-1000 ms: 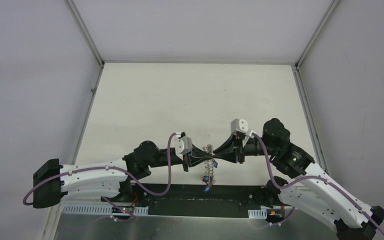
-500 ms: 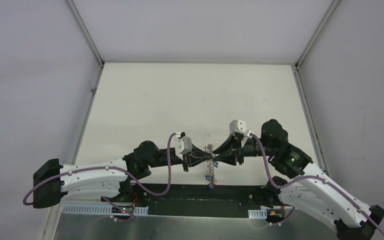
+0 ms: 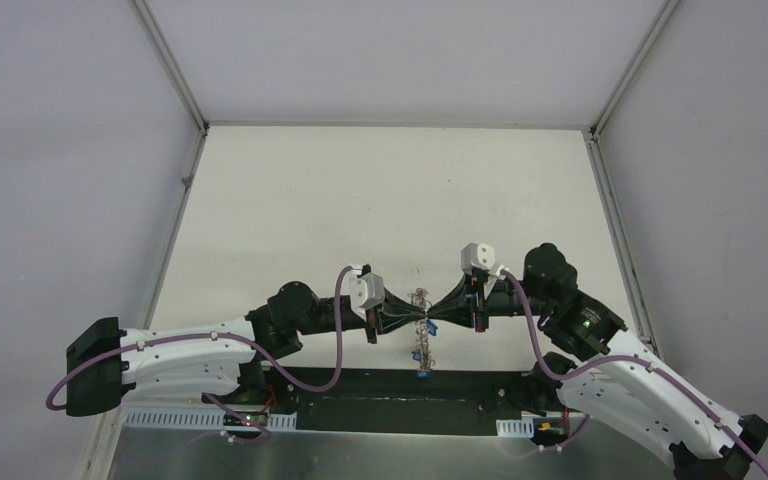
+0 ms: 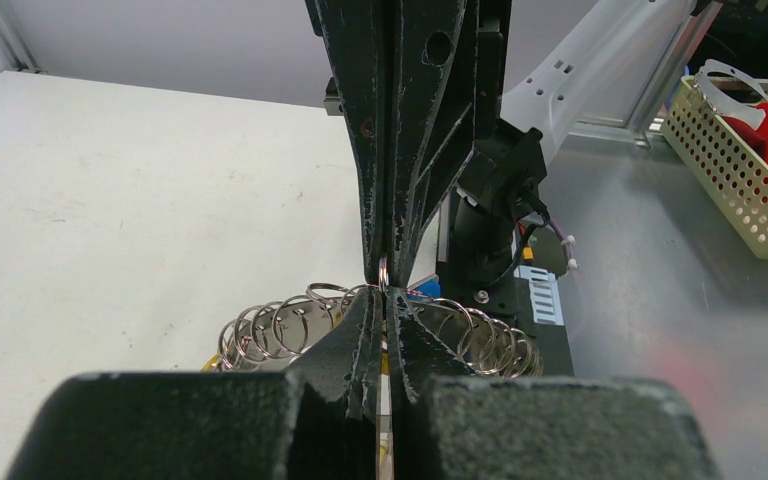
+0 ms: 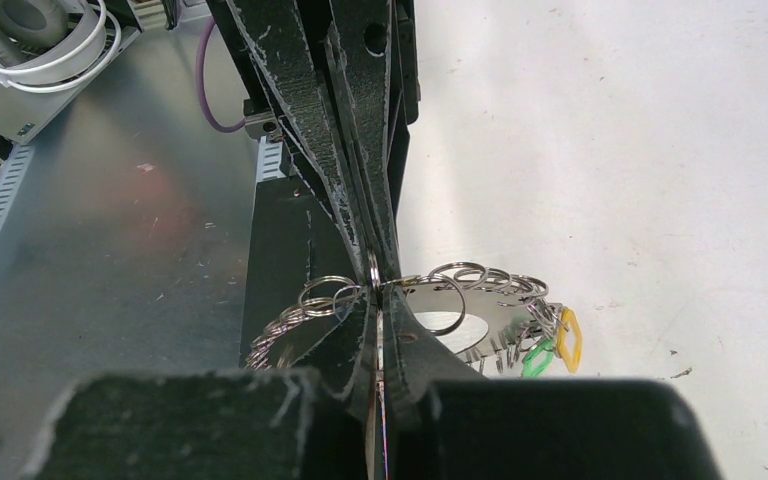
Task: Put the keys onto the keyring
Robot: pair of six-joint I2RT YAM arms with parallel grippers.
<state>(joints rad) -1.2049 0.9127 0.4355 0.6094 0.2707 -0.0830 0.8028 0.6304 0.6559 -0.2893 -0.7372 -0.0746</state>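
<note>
Both arms [image 3: 190, 352] reach inward from the lower corners of the overhead view, wrists facing, so the left gripper [image 3: 417, 321] and right gripper [image 3: 439, 320] meet tip to tip at lower centre. Each pair of jaws is pinched to a slit on the keyring [image 3: 420, 299], its coil of rings fanning beyond the tips, keys [image 3: 420, 355] trailing down-frame.

Silvery keyring [image 5: 480, 280] bearing yellow tag [image 5: 568, 340] and green tag [image 5: 535, 357]; black, scuffed left gripper [image 4: 384, 305] and right gripper [image 5: 376, 300]; off-white table [image 3: 360, 190].
</note>
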